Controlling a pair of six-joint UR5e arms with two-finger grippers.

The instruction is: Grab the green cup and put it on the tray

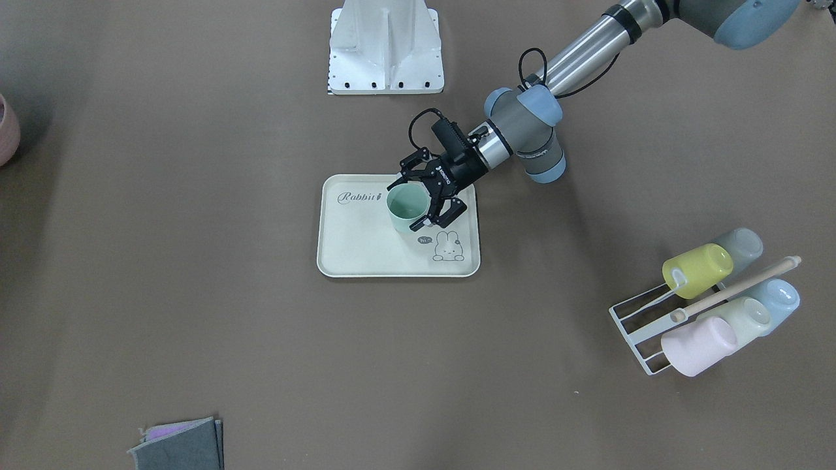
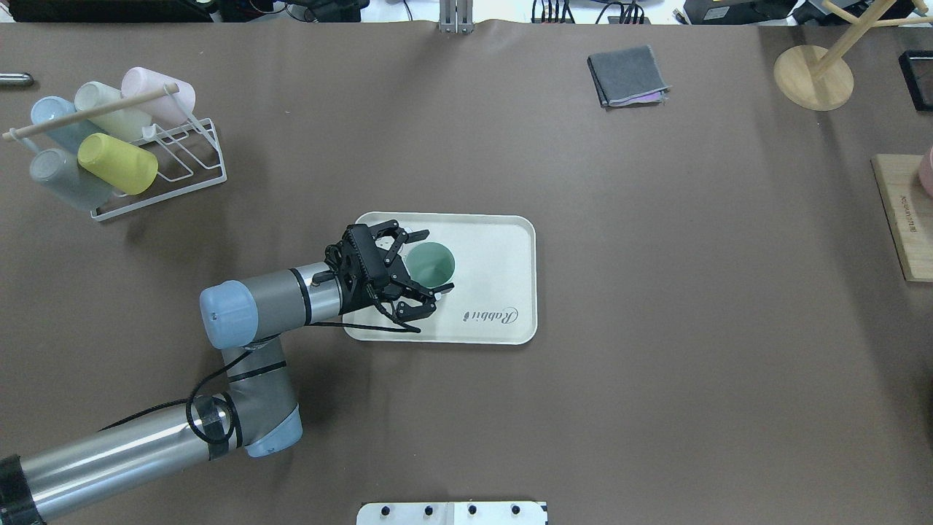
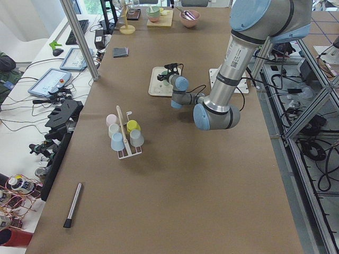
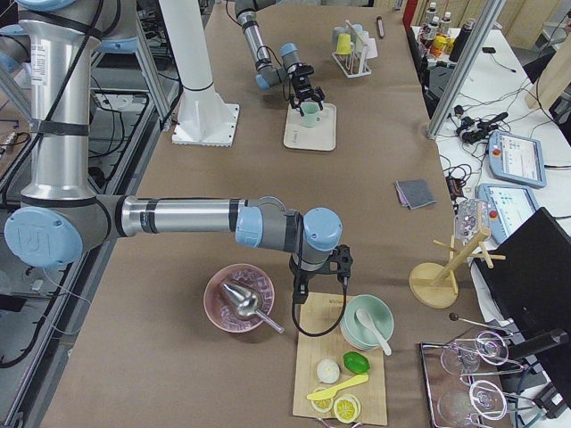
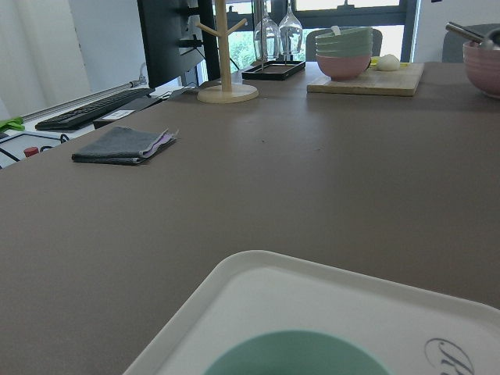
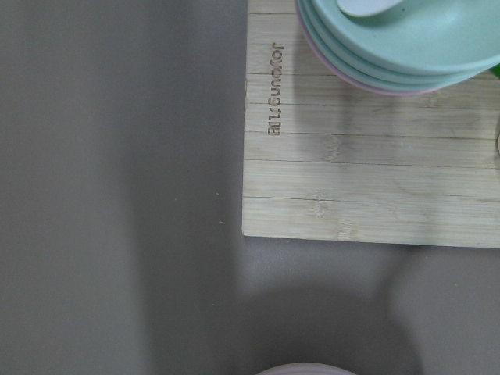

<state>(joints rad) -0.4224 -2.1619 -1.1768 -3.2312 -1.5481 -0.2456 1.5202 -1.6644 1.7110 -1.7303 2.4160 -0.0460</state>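
Observation:
The green cup (image 1: 405, 201) stands upright on the cream tray (image 1: 366, 254), between the "Rabbit" script and the bunny drawing. My left gripper (image 1: 407, 206) reaches in level over the tray, with one finger on each side of the cup, wide open. In the overhead view the cup (image 2: 430, 264) sits in the tray's (image 2: 503, 240) left half, inside the left gripper (image 2: 430, 262). The left wrist view shows the cup's rim (image 5: 297, 355) and the tray (image 5: 312, 297). My right gripper (image 4: 343, 260) hangs over a wooden board far to the right; it is open.
A white wire rack (image 2: 182, 164) holding several pastel cups, one yellow-green (image 2: 116, 164), stands at the far left. A folded grey cloth (image 2: 627, 75) and a wooden stand (image 2: 813, 76) lie at the back. The wooden board (image 6: 367, 172) holds stacked bowls (image 6: 406, 39), with a pink bowl (image 4: 239, 299) beside it.

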